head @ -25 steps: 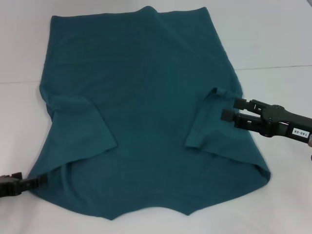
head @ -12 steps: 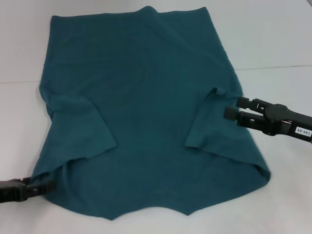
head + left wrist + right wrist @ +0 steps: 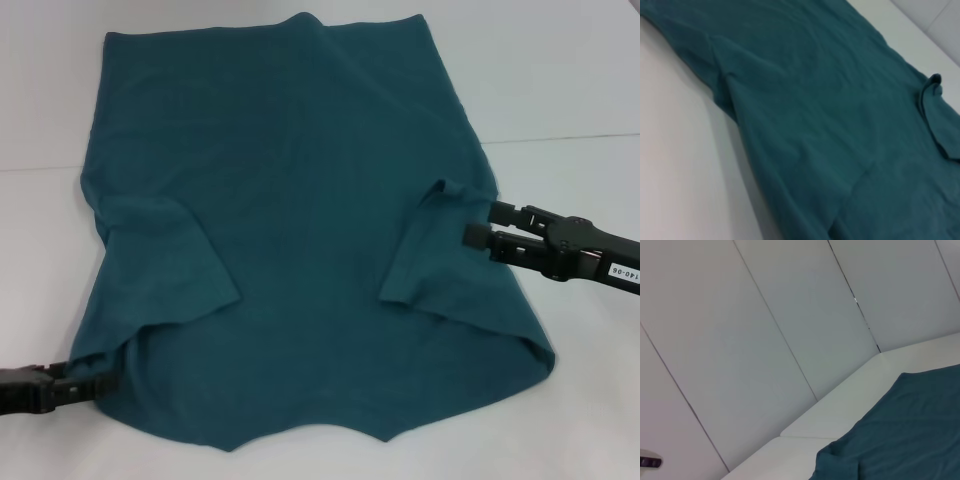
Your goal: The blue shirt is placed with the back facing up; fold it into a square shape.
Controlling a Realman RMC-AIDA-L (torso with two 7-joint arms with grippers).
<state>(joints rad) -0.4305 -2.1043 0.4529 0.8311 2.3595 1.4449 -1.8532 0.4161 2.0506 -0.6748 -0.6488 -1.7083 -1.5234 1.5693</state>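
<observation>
Jaws of the right gripper (image 3: 478, 224) stand apart, one finger above the other, just beside the right sleeve of the blue shirt (image 3: 300, 230). The left gripper (image 3: 90, 385) sits at the shirt's near left corner, its tips touching the cloth; whether its jaws are apart or together I cannot tell.

The shirt lies plain side up across the middle of the white counter (image 3: 570, 90), both sleeves folded inward, collar end toward the near edge.

Against half a second ago, the right gripper has drawn slightly back toward the counter's right edge, and the left has moved further in over the shirt and slightly up. The shirt lies as before.

A white tag on the right arm reads roughly "140-06".

The left wrist view shows the shirt (image 3: 805, 100) and its curled sleeve; the right wrist view shows grey wall panels (image 3: 765, 325) beyond the counter.
</observation>
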